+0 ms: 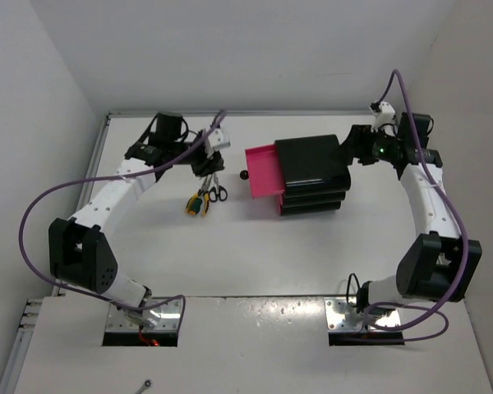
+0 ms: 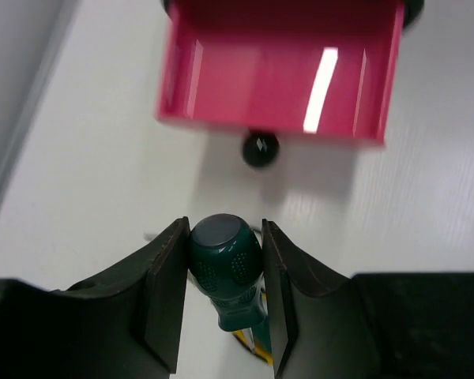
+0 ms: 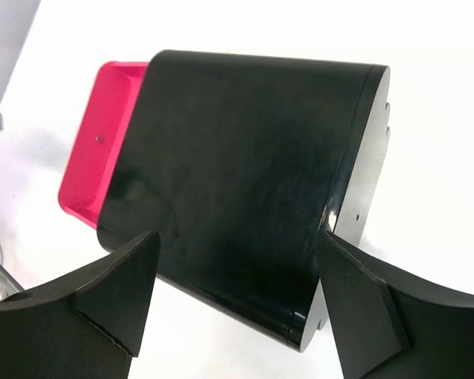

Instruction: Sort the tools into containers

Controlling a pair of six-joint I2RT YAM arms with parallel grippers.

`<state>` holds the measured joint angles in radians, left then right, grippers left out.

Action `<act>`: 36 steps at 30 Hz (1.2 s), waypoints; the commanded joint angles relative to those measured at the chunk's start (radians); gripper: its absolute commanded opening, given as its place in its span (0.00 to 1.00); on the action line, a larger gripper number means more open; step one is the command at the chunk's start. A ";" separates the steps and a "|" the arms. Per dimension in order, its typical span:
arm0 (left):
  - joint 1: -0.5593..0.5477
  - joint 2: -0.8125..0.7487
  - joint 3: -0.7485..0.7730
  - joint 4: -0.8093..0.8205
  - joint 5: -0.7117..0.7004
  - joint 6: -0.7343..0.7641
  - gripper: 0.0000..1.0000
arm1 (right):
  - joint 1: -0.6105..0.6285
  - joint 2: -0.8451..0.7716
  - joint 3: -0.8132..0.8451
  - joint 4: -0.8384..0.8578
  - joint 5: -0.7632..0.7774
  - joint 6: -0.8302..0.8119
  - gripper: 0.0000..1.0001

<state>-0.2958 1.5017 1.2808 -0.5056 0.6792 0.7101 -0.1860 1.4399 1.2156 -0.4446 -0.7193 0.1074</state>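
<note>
My left gripper [image 2: 224, 230] is shut on the dark green handle of the stubby screwdriver [image 2: 226, 264], a little short of the open top drawer [image 2: 280, 75], which is magenta-pink and empty, with a round black knob [image 2: 260, 148]. In the top view the left gripper [image 1: 206, 168] hangs just above the yellow-handled pliers [image 1: 197, 203] and the black-handled scissors [image 1: 218, 194] on the table. The glossy black drawer box [image 1: 312, 174] stands to their right with its top drawer [image 1: 263, 171] pulled out leftward. My right gripper [image 1: 355, 153] is open, its jaws near the box's back end [image 3: 253, 197].
The white table [image 1: 230, 254] is bounded by white walls at the back and both sides. The box's two lower drawers look closed. A purple cable [image 1: 33, 213] loops off the left arm and another [image 1: 411, 98] off the right arm.
</note>
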 commanded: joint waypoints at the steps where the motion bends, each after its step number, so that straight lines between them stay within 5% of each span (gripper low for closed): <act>1: -0.019 -0.035 0.087 0.185 0.076 -0.358 0.00 | 0.020 -0.039 0.048 0.070 -0.037 0.038 0.78; 4: -0.032 -0.003 0.132 0.298 0.063 -0.518 0.00 | 0.034 -0.026 0.073 0.093 -0.037 0.051 0.77; 19: -0.157 0.308 0.331 0.507 0.063 -0.762 0.00 | 0.092 0.020 0.084 0.073 0.035 0.021 0.76; 36: -0.184 0.434 0.341 0.555 0.026 -0.772 0.05 | 0.092 0.050 0.084 0.053 0.035 0.012 0.76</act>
<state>-0.4637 1.9503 1.6203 -0.0124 0.7055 -0.0616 -0.0956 1.4834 1.2739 -0.4049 -0.6834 0.1314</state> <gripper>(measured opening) 0.434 0.762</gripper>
